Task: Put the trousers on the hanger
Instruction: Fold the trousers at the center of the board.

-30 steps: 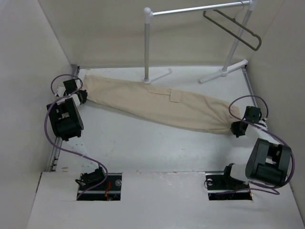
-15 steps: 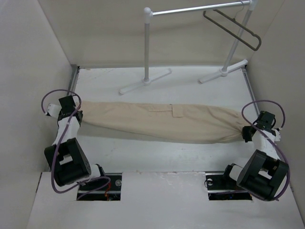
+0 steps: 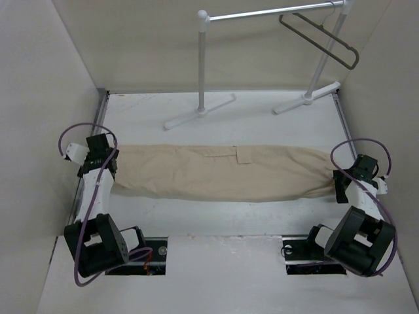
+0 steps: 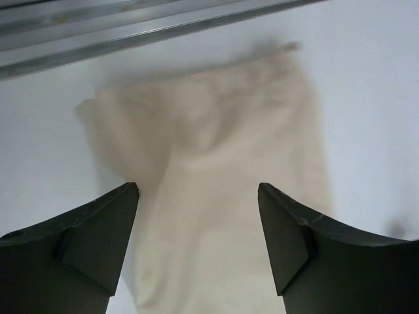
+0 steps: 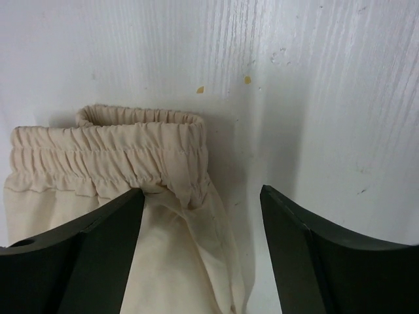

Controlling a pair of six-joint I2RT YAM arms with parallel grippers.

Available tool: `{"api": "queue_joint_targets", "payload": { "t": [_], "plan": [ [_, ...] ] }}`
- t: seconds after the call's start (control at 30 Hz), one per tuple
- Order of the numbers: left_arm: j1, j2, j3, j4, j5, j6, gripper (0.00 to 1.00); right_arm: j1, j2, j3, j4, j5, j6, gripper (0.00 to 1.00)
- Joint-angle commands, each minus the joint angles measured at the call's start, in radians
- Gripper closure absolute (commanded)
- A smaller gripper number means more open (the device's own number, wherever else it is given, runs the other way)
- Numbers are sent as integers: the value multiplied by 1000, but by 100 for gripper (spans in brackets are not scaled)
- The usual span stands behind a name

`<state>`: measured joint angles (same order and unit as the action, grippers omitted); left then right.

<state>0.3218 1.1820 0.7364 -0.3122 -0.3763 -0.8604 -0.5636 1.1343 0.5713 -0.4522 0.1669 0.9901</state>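
Jaws of the left gripper (image 4: 196, 196) stand apart with nothing clamped. Jaws of the right gripper (image 5: 201, 196) also stand apart and empty. The trousers (image 3: 222, 173) lie flat across the middle of the overhead view, a long band running left to right on the white table (image 3: 262, 111). The plain end lies beneath the left gripper at centre left. The gathered elastic end lies beneath the right gripper at centre right. A flap pocket (image 3: 243, 154) shows near mid-length, by the upper edge. The hanger (image 3: 321, 39) hangs tilted at upper right from the rail of a white rack (image 3: 201, 65), well apart from the cloth.
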Motion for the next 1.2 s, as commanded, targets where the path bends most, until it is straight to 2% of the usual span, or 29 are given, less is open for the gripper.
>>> {"api": "queue_joint_targets", "payload": {
  "t": [0.0, 0.2, 0.3, 0.37, 0.47, 0.5, 0.67, 0.77, 0.9, 1.03, 1.17],
  "plan": [
    [-104, -70, 121, -10, -23, 15, 27, -9, 42, 7, 66, 42, -33, 23],
    [-359, -128, 132, -4, -21, 11, 29, -2, 65, -16, 106, 78, -22, 32],
    [-491, -176, 104, 5, -33, 4, 29, 23, 93, 5, 106, 100, -5, 52],
    [-542, -202, 93, 1, -39, 3, 29, 26, 107, 27, 107, 108, -14, 75],
    [-582, -242, 87, -19, -32, 9, 29, 18, 124, 41, 121, 83, -18, 94],
    [-582, -254, 87, -27, -24, 14, 29, 18, 101, 35, 127, 73, -19, 97],
    [-565, -280, 119, -51, 51, 40, 29, 21, -181, 36, 61, 92, -50, 99],
    [-597, -248, 194, -77, 79, 57, 29, 12, -321, 133, -71, 144, -73, 99],
    [-648, -200, 334, -134, 86, 89, 29, 29, -444, 235, -155, 175, -140, 98],
    [-677, -188, 451, -186, 86, 109, 29, 160, -514, 329, -227, 186, -177, 98],
    [-642, -223, 518, -237, 100, 136, 29, 400, -571, 343, -255, 192, -142, 99]
  ]
}}
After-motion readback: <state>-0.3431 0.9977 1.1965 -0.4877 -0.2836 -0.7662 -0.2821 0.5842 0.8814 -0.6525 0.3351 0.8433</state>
